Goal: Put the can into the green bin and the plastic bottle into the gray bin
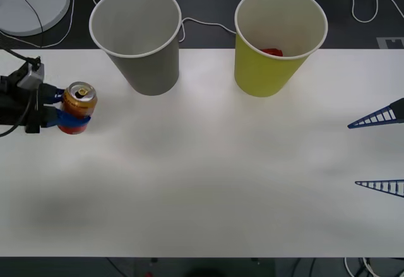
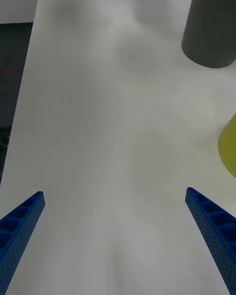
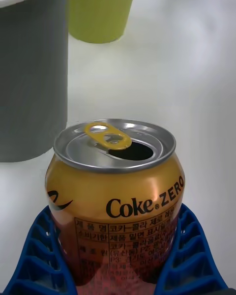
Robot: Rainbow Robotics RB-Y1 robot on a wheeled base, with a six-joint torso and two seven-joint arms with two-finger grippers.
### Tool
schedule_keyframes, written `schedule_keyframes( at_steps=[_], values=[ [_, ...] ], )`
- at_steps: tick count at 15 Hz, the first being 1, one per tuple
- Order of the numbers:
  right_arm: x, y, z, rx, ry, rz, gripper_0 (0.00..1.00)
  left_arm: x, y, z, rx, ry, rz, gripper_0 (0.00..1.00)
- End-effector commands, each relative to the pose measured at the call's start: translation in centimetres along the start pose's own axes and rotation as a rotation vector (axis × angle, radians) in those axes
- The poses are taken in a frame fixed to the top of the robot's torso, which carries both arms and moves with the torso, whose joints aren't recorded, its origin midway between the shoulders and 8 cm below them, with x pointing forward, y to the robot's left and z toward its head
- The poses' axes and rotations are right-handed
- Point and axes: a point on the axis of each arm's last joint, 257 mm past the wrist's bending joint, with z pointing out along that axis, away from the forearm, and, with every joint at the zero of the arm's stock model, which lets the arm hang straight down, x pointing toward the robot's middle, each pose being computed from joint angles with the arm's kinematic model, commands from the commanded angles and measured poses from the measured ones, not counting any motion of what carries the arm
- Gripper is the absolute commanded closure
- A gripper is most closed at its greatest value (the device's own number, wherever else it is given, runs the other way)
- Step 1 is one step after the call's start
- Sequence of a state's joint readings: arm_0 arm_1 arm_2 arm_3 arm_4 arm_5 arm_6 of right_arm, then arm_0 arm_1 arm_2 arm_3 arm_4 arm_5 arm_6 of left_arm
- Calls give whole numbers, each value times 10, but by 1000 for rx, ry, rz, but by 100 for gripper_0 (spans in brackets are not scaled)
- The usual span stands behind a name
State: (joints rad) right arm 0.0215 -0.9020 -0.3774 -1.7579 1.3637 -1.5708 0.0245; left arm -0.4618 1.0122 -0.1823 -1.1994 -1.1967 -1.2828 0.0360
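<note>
Reaching at a downward slant from the tabletop's [image 1: 208,182] left edge, the left tool [image 1: 71,120] clamps the tilted Coke Zero can [image 1: 79,100], while the right tool [image 1: 379,153] waits agape by the right edge.

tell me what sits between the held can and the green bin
In the front view the large gray paper-cup bin stands between the orange Coke Zero can, held in the left hand, and the yellow-green cup-shaped bin.

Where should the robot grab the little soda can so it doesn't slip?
Around its round middle, from the side, as the left gripper does now. The can is tilted, its smooth curved wall fits between the blue fingers, and the opened top leans to the right.
</note>
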Motion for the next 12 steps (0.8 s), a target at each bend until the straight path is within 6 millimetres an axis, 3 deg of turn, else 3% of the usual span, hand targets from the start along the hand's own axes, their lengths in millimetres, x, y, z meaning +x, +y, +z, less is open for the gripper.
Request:
schedule_keyframes(
  at_steps=[1,6,12],
  values=[
    [0,0,0,0,0,0,0,-13,2,-17,4,72,5,100],
    [0,0,0,0,0,0,0,-58,-16,-43,57,142,31,100],
    [0,0,0,0,0,0,0,-135,-47,-48,59,219,15,100]
  ],
)
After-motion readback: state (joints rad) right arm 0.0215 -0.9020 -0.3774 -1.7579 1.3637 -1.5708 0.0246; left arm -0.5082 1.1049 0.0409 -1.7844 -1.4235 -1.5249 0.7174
